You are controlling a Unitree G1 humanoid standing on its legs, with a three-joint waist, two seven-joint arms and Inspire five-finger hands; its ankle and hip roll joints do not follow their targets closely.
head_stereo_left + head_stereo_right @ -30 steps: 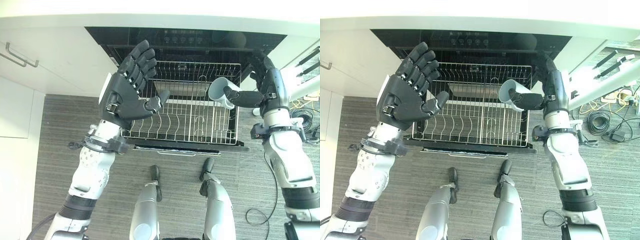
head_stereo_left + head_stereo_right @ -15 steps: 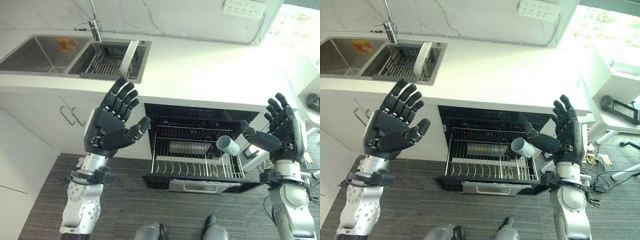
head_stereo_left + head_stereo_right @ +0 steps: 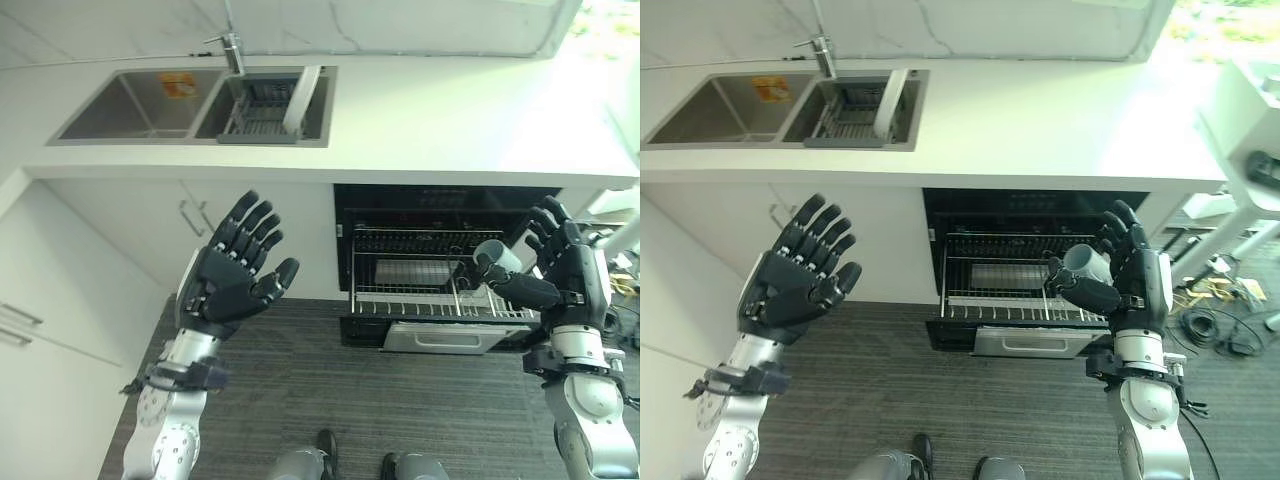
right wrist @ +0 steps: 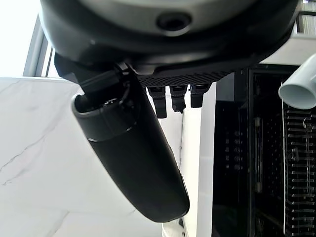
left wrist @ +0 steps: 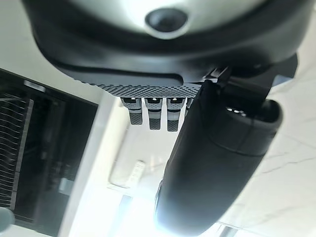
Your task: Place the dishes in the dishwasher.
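Your left hand [image 3: 232, 285] is raised in the air in front of the white cabinet doors [image 3: 120, 250], left of the dishwasher [image 3: 445, 260]. Its fingers are straight and spread wide, and it holds nothing. Your right hand [image 3: 565, 275] is raised at the right side of the dishwasher opening. Its fingers are also straight and spread, with the thumb pointing toward the rack, and nothing is held in it.

The dishwasher stands open under the white counter [image 3: 450, 120]. Its wire rack [image 3: 430, 285] is pulled out over the grey wooden floor [image 3: 300, 390]. A white cup [image 3: 494, 258] lies tilted at the right end of the rack, with its open mouth facing up and to the left. It is just beside the thumb of your right hand; I cannot tell from the head views if the thumb touches it. In the right wrist view the cup [image 4: 301, 89] shows apart from the hand, beside the rack.

On the counter, to the left, is a double sink [image 3: 130, 105] with a tap [image 3: 232, 48] behind it. The right basin holds a drainer basket [image 3: 258, 110], and one white plate [image 3: 300, 88] stands upright in it.
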